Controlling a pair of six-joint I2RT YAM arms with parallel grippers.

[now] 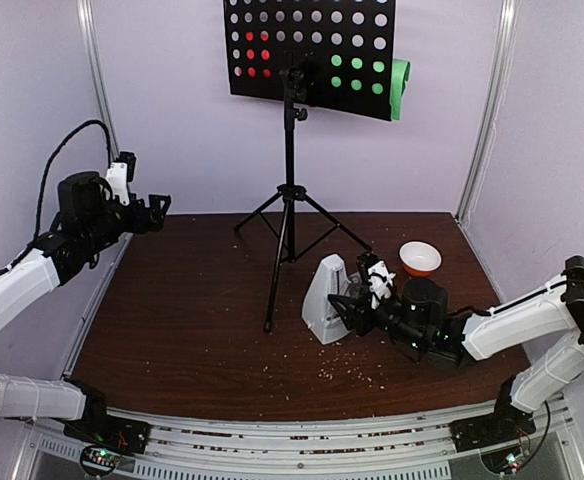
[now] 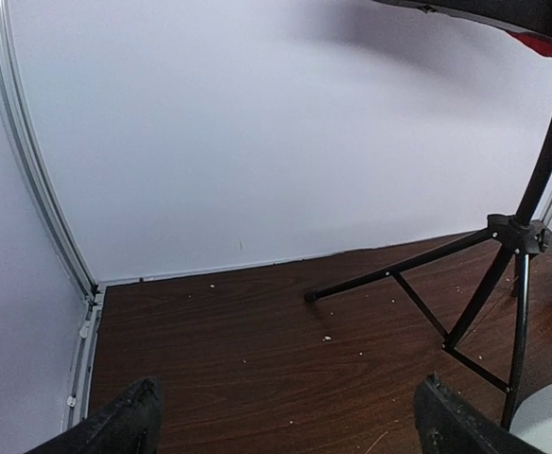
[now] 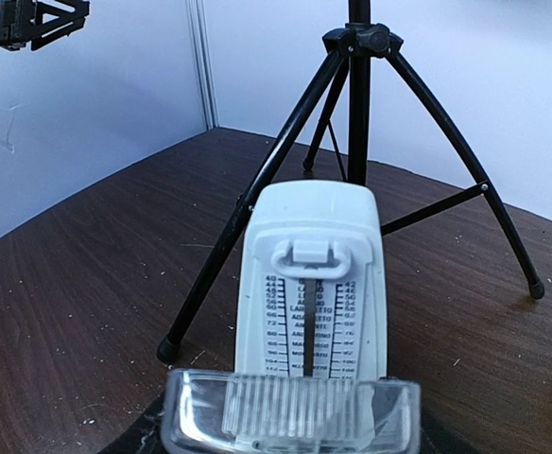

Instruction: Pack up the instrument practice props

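1. The music stand [image 1: 289, 160] is your largest prop. It is a tall black pole on three splayed legs, standing at the middle back of the table [image 1: 192, 330], with a perforated desk at the top. Expect it to be stiff but top-heavy and quick to tip. Take it by the pole just above the leg hub, not by a thin leg.
2. Two sheets rest on that desk. The red sheet [image 2: 539, 42] shows through the holes on the left, and the green sheet [image 1: 400, 88] pokes past the right edge. They look thin, floppy and easy to crease, and the exposed green edge is your easiest pinch.
3. The metronome [image 3: 314, 274], a white pyramid, stands upright just right of the stand's near leg, with its scale facing the right arm. It is probably light, hard and smooth, and its tapering sides could slide out of a pinch. Grip it low, across the wider base.
4. The clear cover [image 3: 290, 414] is ribbed see-through plastic, low down in front of the metronome's face. You cannot tell whether the two touch. Treat the cover as thin, slippery and liable to crack if squeezed hard.
5. Your right arm lies low, stretched leftward over the table. The right gripper [image 1: 357, 308] is level and faces the metronome. Its jaws are spread wide and appear to clamp the clear cover across its width, which hides the fingers.
6. Your left arm is raised by the left wall with its elbow bent, well apart from the stand. The left gripper [image 2: 285, 426] points toward the stand, spread wide with nothing between its jaws.
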